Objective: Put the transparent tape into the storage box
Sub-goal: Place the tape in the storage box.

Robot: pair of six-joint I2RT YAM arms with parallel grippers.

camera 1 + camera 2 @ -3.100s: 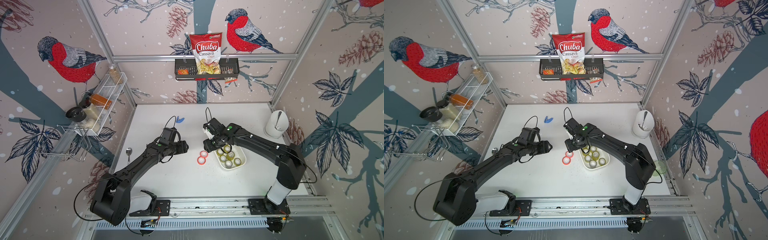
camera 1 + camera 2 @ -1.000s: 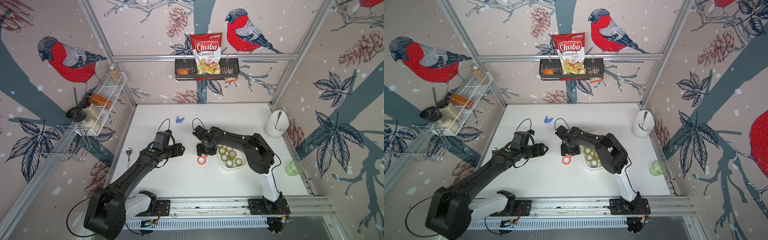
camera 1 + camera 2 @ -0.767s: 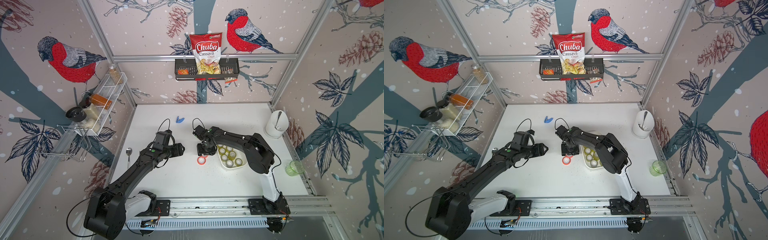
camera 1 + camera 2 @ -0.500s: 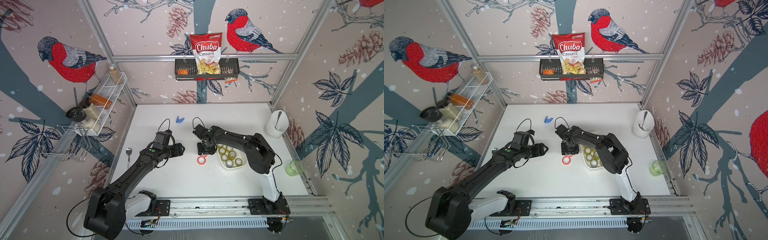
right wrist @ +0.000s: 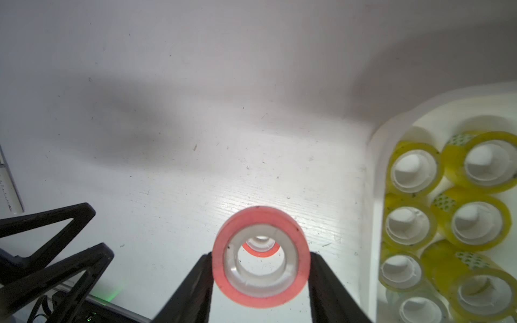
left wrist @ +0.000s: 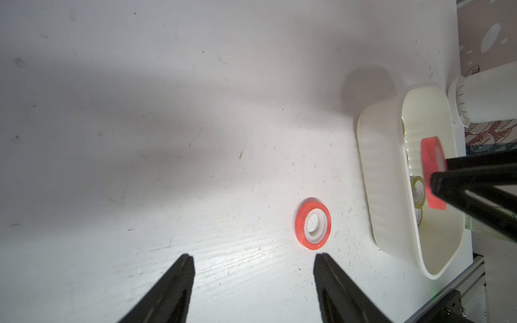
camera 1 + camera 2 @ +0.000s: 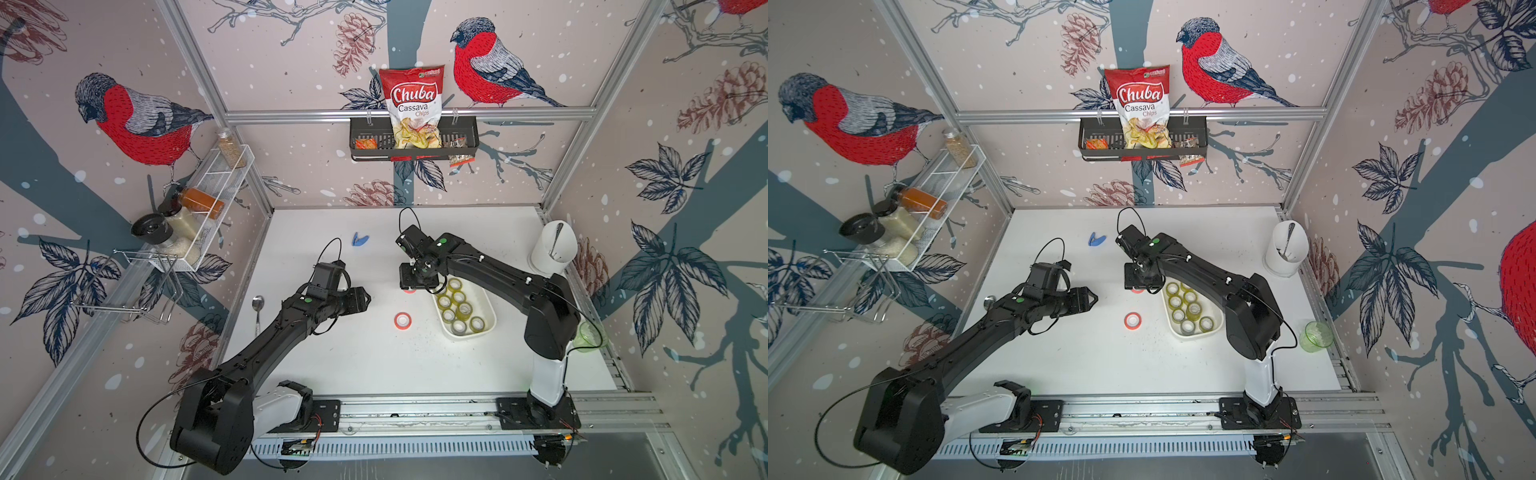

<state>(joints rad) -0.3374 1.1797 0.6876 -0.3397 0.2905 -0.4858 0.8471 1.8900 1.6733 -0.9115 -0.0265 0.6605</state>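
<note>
The storage box (image 7: 493, 321) (image 7: 1220, 322) (image 6: 375, 179) is a shallow white tub right of centre. Several yellowish transparent tape rolls (image 7: 459, 309) (image 7: 1188, 309) (image 5: 397, 152) lie in it. My right gripper (image 7: 417, 286) (image 5: 261, 256) is at the box's far left end, shut on a red tape roll (image 5: 223, 265) (image 6: 432, 173) that lies level between its fingers. A second red tape roll (image 7: 402, 321) (image 7: 1132, 321) (image 6: 312, 223) lies flat on the table. My left gripper (image 7: 365, 297) (image 6: 253, 257) is open and empty, to the left of that flat roll.
A tall white cup (image 7: 555, 249) with a spoon stands at the back right, and a green cup (image 7: 590, 334) sits at the right edge. A blue clip (image 7: 360, 240) lies at the back and a spoon (image 7: 257, 305) at the left edge. A black basket (image 7: 465, 141) hangs on the back wall.
The right gripper's jaws have closed onto the red roll beneath them. The other red roll and the left arm have not moved.
</note>
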